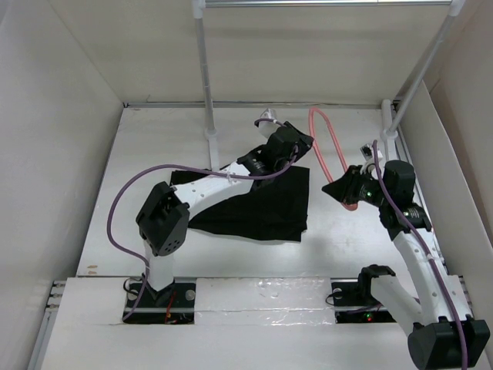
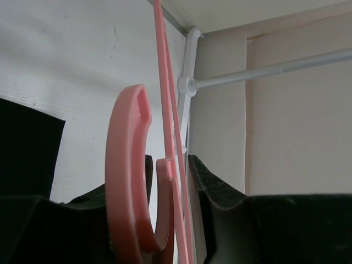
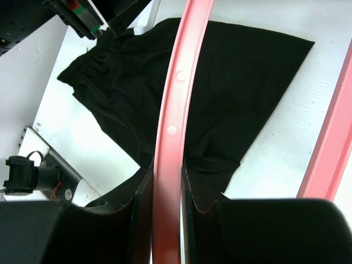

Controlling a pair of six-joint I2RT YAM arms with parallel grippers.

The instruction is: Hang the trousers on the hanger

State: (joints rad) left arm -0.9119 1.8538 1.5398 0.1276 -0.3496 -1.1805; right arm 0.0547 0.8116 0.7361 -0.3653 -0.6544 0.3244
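Black soft-cloth trousers (image 1: pixel 254 204) lie spread flat on the white table (image 1: pixel 154 154), centre of the top view. The thin pale-pink plastic hanger (image 1: pixel 333 150) stands just right of them, centre-right. Left gripper (image 2: pixel 171 176): jaws narrow, closing on the hanger's hook end. Right gripper (image 3: pixel 168 179): jaws narrow, clamped on the hanger's bar.

Matt black cloth trousers (image 3: pixel 231 82); smooth pink plastic hanger (image 3: pixel 170 137).
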